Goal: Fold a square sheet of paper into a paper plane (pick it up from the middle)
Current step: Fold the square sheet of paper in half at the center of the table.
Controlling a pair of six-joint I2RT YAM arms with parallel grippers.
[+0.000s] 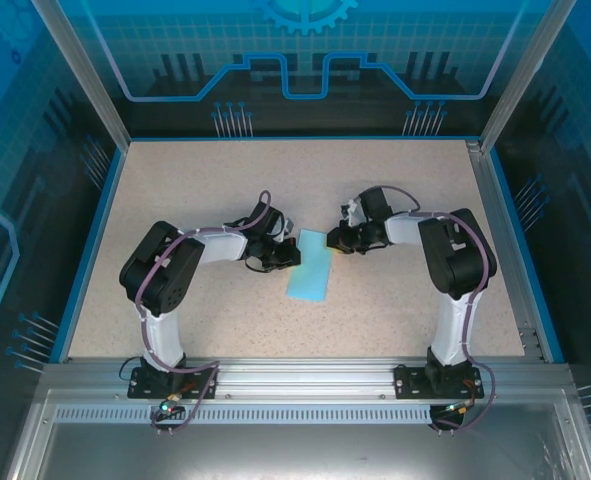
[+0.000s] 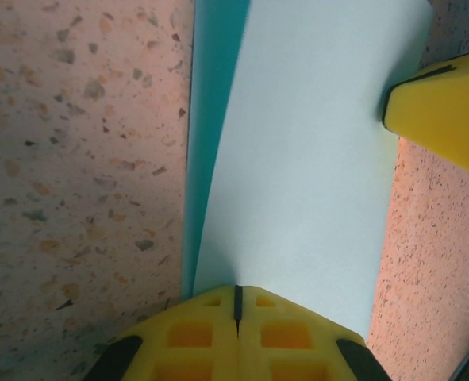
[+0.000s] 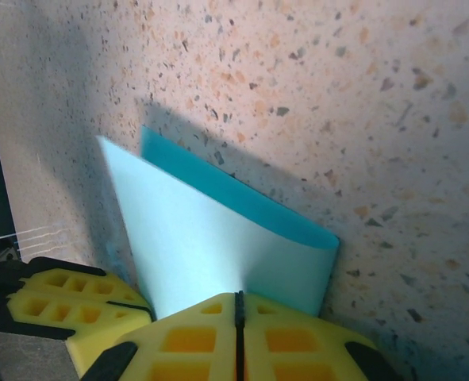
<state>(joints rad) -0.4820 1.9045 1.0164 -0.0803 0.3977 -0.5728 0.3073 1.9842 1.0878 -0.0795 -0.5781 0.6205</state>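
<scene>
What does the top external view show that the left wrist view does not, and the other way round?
Top external: the whole outline of the folded blue sheet, a narrow rectangle. Left wrist: the fold's two layers, a darker lower layer peeking out beside the pale top layer. Both: the left hand and right hand at opposite edges of the sheet, which lies on the speckled table.

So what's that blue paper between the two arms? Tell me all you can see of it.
The sheet of paper is thin, matte, light blue, folded into a long rectangle, a teal strip of the under layer showing along one side. It lies on the speckled table. The shut left tool and shut right tool touch opposite sides with their tips.
</scene>
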